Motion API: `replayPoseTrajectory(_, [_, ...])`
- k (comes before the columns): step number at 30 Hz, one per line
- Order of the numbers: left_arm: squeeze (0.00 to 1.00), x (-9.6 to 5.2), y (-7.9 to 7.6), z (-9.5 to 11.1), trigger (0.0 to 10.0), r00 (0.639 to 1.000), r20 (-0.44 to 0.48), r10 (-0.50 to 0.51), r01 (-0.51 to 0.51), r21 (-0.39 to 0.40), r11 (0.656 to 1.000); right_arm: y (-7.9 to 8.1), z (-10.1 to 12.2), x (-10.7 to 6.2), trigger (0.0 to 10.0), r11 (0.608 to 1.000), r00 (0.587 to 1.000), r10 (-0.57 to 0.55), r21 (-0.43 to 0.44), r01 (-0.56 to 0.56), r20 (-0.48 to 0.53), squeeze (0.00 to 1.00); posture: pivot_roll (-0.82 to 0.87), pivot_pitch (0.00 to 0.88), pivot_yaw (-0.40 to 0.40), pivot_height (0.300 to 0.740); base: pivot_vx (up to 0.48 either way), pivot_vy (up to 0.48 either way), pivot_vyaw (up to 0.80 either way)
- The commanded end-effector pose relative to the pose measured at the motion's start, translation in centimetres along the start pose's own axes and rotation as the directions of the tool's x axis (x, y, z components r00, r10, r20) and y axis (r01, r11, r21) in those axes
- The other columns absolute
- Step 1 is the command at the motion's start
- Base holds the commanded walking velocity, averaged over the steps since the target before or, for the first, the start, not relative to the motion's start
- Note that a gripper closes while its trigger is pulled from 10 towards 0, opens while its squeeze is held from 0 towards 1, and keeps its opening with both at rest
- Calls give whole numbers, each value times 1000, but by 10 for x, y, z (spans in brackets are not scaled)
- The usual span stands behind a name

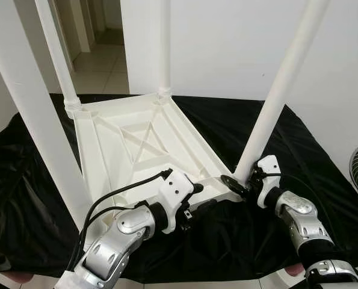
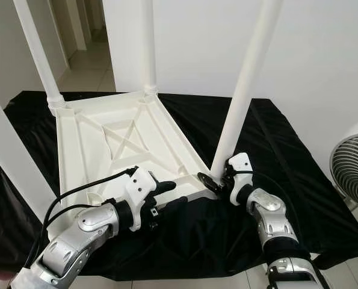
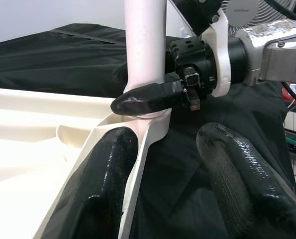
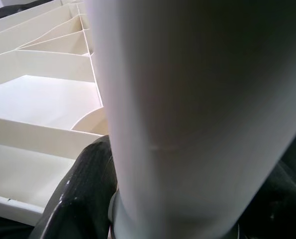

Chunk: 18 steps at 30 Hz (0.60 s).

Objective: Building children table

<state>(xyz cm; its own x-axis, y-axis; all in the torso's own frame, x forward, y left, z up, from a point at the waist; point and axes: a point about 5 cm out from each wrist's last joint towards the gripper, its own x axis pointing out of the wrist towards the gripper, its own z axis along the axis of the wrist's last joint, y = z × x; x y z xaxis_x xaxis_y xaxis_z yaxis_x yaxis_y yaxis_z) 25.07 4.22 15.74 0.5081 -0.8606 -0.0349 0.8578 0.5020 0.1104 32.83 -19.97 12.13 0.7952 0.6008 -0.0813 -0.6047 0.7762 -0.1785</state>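
A white plastic children's table (image 1: 142,138) lies upside down on a black cloth (image 1: 299,138), its legs standing up. My right gripper (image 1: 239,183) is shut on the base of the near-right leg (image 1: 275,102), just above its corner socket; one finger (image 3: 143,98) crosses the front of that leg (image 3: 145,45). The right wrist view shows the leg (image 4: 197,114) up close with a finger (image 4: 83,199) against it. My left gripper (image 1: 201,197) is open at the table's near rim, one finger (image 3: 105,179) inside the rim and the other outside it.
Three more legs rise at the near left (image 1: 34,120), far left (image 1: 58,54) and far corner (image 1: 164,48). A white wall stands behind. A fan (image 2: 353,168) is on the floor to the right. An open doorway (image 1: 100,42) lies at the back left.
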Motion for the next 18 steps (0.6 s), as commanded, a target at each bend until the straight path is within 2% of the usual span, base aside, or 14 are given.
replayPoseTrajectory(1, [0,1,-6,1,10000,998,-1,-70,70,10,997,7,-9,0,0,999,1000,-23,42,24,-16,0,-15,16,-42,740,0,0,0])
replayPoseTrajectory(5, [0,1,-6,1,10000,997,-1,-72,72,7,997,4,-9,-2,0,986,988,-154,57,154,-9,0,-20,15,-46,740,0,0,0])
replayPoseTrajectory(6, [0,1,-6,1,10000,997,-1,-72,72,7,997,4,-9,-2,0,986,988,-154,57,154,-9,0,-20,15,-46,740,0,0,0])
replayPoseTrajectory(9, [0,2,-5,1,10000,998,3,-70,70,5,998,7,-7,-5,0,947,951,-308,92,307,-1,0,-31,14,-44,740,0,0,0])
replayPoseTrajectory(11, [0,2,-5,1,10000,998,3,-70,70,5,998,7,-7,-5,0,947,951,-308,92,307,-1,0,-31,14,-44,740,0,0,0])
replayPoseTrajectory(12, [0,2,-5,1,10000,997,4,-71,71,4,997,9,-8,-7,0,916,922,-387,108,386,-14,0,-31,14,-44,740,0,0,0])
replayPoseTrajectory(13, [0,2,-5,1,10000,997,4,-71,71,4,997,9,-8,-7,0,916,922,-387,108,386,-14,0,-31,14,-44,740,0,0,0])
replayPoseTrajectory(14, [0,3,-6,1,10000,997,7,-74,74,-1,997,17,-11,-11,0,851,859,-510,119,511,-43,0,-43,19,-40,740,0,0,0])
replayPoseTrajectory(15, [0,3,-7,1,10000,997,9,-76,76,-5,997,20,-12,-13,0,828,836,-547,116,549,-51,0,-44,19,-40,740,0,0,0])
replayPoseTrajectory(16, [0,3,-7,1,10000,997,9,-76,76,-5,997,20,-12,-13,0,828,836,-547,116,549,-51,0,-44,19,-40,740,0,0,0])
replayPoseTrajectory(18, [0,4,-8,1,10000,997,9,-78,78,-7,997,29,-15,-15,0,770,784,-617,149,620,-74,0,-44,19,-40,740,0,0,0])
